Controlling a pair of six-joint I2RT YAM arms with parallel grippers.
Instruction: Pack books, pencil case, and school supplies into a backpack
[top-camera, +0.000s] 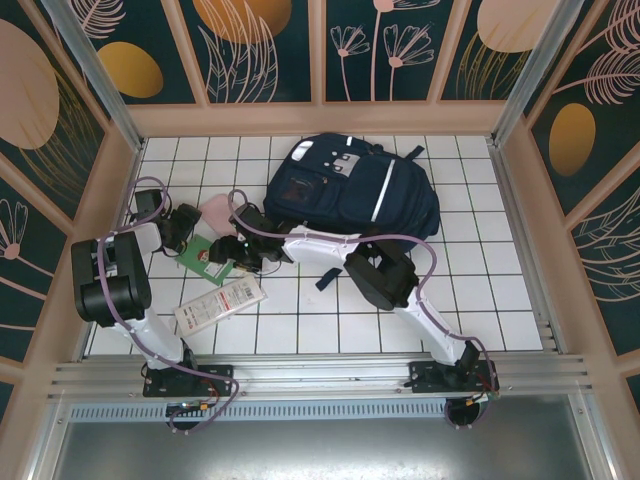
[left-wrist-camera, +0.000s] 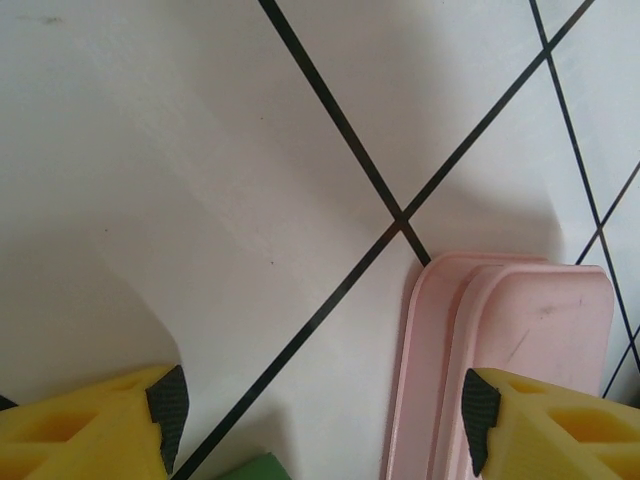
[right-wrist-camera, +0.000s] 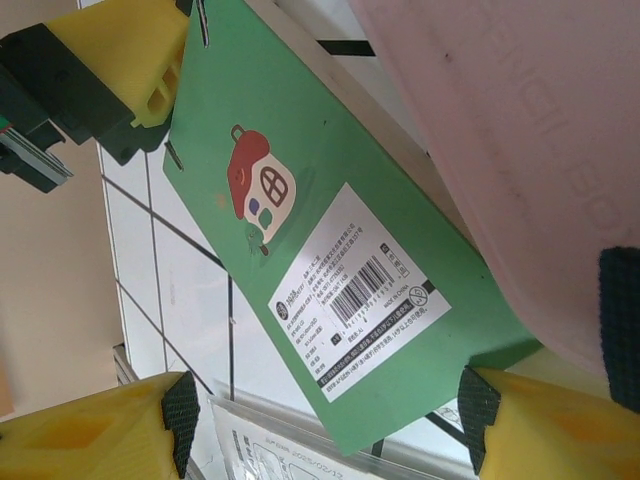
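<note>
**Two robot arms meet over a green book and a pink pencil case, beside a navy backpack**

Seen from above, a white tiled table (top-camera: 300, 320) with dark grid lines sits inside a walled booth. A large navy backpack (top-camera: 350, 190) with white stripes and white front patches lies flat at the far middle of the table. I cannot tell whether it is zipped.

Left of the backpack, three smaller items lie close together. A pink pencil case (left-wrist-camera: 520, 340) is farthest from the arms. A small green book (right-wrist-camera: 300, 140) lies beside it and nearer the arms. A flat whitish packet (top-camera: 220, 303) with printing lies nearest the arm bases, just beside the book.

The left gripper (left-wrist-camera: 322, 415) hangs low over the table with its yellow fingers spread wide and nothing held. One black pad is above bare tile and the other above the rounded corner of the pencil case.

The right arm reaches across in front of the backpack. The right gripper (right-wrist-camera: 328, 412) is also spread wide and grips nothing. A corner of the green book lies between its fingers. The book's cover shows a small house drawing (right-wrist-camera: 255, 185) with a red roof and a white barcode label (right-wrist-camera: 355, 300). The packet's edge peeks in just below.
</note>
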